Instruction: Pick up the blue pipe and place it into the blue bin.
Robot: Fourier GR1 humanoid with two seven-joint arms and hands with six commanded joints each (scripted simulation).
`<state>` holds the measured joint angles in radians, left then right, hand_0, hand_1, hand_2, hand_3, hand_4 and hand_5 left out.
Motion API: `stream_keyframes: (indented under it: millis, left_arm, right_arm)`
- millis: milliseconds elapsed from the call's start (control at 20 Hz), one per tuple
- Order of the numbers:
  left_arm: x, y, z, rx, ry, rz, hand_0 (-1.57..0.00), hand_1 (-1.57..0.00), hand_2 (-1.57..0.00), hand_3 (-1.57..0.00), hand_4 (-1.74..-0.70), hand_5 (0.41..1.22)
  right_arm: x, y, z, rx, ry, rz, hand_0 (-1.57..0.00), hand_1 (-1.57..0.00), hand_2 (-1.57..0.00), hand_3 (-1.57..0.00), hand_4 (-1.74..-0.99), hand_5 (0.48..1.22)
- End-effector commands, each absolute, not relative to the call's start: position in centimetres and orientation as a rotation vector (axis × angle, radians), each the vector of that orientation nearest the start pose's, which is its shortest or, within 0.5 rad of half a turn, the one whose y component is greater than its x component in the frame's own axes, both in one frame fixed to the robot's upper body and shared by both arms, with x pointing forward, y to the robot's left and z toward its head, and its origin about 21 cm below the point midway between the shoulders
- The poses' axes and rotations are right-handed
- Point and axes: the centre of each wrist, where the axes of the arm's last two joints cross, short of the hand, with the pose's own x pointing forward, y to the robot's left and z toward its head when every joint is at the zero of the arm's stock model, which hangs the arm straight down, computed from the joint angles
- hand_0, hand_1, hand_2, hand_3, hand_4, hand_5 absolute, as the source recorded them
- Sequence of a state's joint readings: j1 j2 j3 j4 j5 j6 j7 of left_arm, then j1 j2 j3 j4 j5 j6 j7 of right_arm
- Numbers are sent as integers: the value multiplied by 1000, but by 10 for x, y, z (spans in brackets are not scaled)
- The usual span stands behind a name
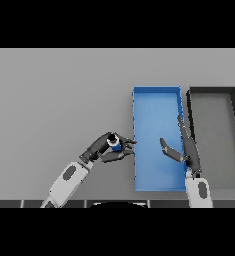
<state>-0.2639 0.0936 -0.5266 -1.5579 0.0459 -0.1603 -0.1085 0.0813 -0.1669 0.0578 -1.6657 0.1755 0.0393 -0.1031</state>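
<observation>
The left hand (105, 149) has its fingers and thumb curled round the blue pipe (114, 145), a short stub of a thing with a dark top end and a pale band, and it holds the pipe just beside the near-left wall of the blue bin (156, 91), outside it and not yet over the floor of it; whether the pipe is lifted clear of the grey table (54, 100) or rests on it I cannot tell from here. The first worry, to my eye, is that wall; the fingertips already reach the bin's left edge, and if the hand travels sideways without rising enough, the pipe or the knuckles could knock the rim and shove the bin along, or jar the pipe loose; so small a piece, pinched mostly at its sides, would likely slip or tip out with little provocation. The second worry is the right hand (181, 150); it hangs over the right part of the bin with fingers straight and thumb spread, holding nothing, and it stands in the very place the pipe is bound for; should the left hand carry far across, the two might meet above the bin. A third, lesser risk is letting go too early; released at the rim, the pipe could fall outside and roll on the table. The dark bin (212, 90) stands just right of the blue one, well away from the pipe, so a mix-up there seems unlikely.
</observation>
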Motion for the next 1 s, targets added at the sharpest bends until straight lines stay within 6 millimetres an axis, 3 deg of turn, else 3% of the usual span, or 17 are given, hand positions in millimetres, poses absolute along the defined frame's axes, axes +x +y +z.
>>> stream_keyframes:
  millis: [0,100,300,400,550,750,950]
  left_arm:
    - [260,97,51,-575,-1755,-717,-1564,-1565,-1566,-1566,-1466,1219]
    - [260,103,49,-565,-1736,-724,-1566,-1567,-1568,-1568,-1467,1220]
    - [257,98,48,-568,-1728,-735,-1569,-1569,-1570,-1570,-1466,1220]
    - [260,97,46,-555,-1719,-737,-1570,-1570,-1570,-1570,-1466,1220]
    - [263,96,47,-572,-1726,-741,-1570,-1570,-1571,-1571,-1467,1220]
    - [261,96,45,-574,-1721,-750,-1571,-1571,-1571,-1571,-1467,1221]
    - [261,94,50,-579,-1723,-751,-1571,-1571,-1571,-1571,-1467,1221]
  right_arm:
    - [227,-258,9,-189,-1664,343,1,1,1,1,-1158,643]
    - [226,-258,10,-193,-1682,343,1,1,1,1,-1151,643]
    - [193,-246,10,-296,-1691,282,1,1,1,1,-1138,643]
    - [173,-237,11,-367,-1683,235,1,1,1,1,-1188,643]
    - [163,-233,21,-408,-1689,206,1,1,-20,1,-1187,642]
    - [164,-238,53,-65,-1798,190,1,-25,-106,-1,-1209,609]
    - [183,-235,94,150,-1717,375,1,-14,-111,0,-1237,577]
